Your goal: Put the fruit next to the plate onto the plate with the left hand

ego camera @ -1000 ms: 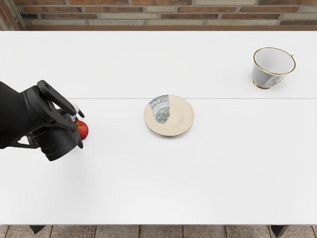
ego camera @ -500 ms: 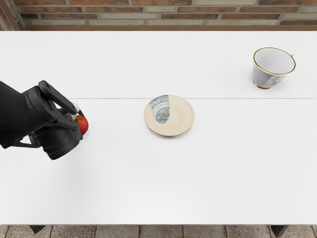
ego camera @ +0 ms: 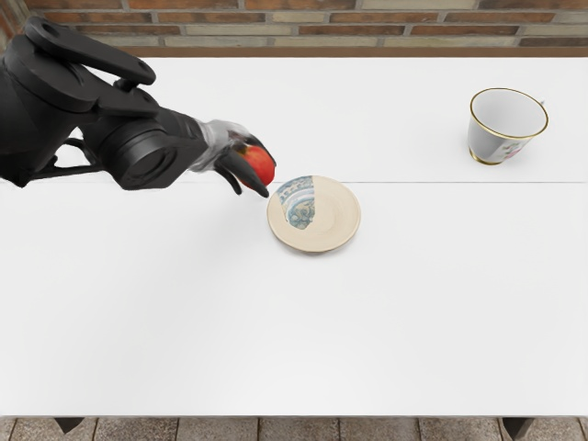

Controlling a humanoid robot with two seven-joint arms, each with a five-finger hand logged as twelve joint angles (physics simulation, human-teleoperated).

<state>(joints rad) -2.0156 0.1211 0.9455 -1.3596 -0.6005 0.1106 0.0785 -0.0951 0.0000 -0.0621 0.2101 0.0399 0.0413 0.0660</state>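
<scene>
A small red apple (ego camera: 261, 163) is held in my left hand (ego camera: 243, 165), whose dark fingers curl around it above the table. The hand hovers just left of and above the cream plate (ego camera: 333, 216), which lies flat near the table's middle with a blue-green pattern on its left side. The black left arm (ego camera: 83, 115) stretches in from the upper left. Apple and plate do not touch. No right arm shows.
A white teacup with a gold rim (ego camera: 504, 125) stands at the back right. The white table (ego camera: 294, 322) stretches wide around the plate, with a brick wall (ego camera: 367, 23) behind its far edge.
The left hand lifted the apple off the table at the left and carried it up and right, to just beside the plate's left rim.
</scene>
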